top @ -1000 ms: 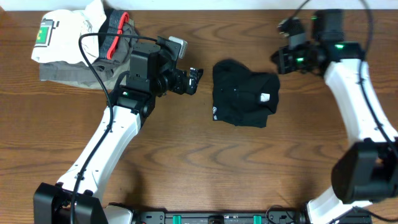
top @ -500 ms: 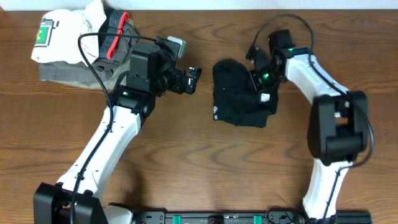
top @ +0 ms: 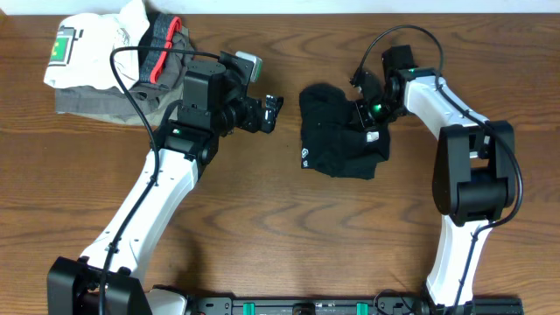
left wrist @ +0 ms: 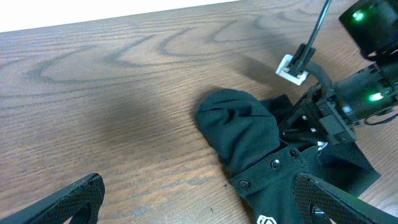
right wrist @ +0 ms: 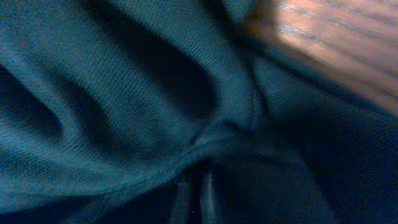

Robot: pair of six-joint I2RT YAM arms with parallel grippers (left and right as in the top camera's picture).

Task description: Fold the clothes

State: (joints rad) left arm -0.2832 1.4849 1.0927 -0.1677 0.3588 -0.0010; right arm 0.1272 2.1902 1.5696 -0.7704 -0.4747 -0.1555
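Note:
The black garment (top: 337, 136) lies bunched on the wooden table, right of centre, with a small white tag (top: 372, 137) and a white print (top: 304, 159). My right gripper (top: 366, 114) is down on its upper right edge. In the right wrist view the fingertips (right wrist: 198, 193) are pressed close together in gathered black fabric (right wrist: 124, 93). My left gripper (top: 273, 112) is open and empty just left of the garment, high over the table. In the left wrist view its fingers (left wrist: 205, 199) straddle bare wood and the garment's near edge (left wrist: 242, 130).
A pile sits at the back left: a white garment with a green patch (top: 87, 44) on folded grey garments with red trim (top: 157, 52). The table's back edge runs along the top of the overhead view. The right arm's cable loops above the garment (top: 402, 35).
My right arm came down onto the garment's upper right edge. The left arm has not moved.

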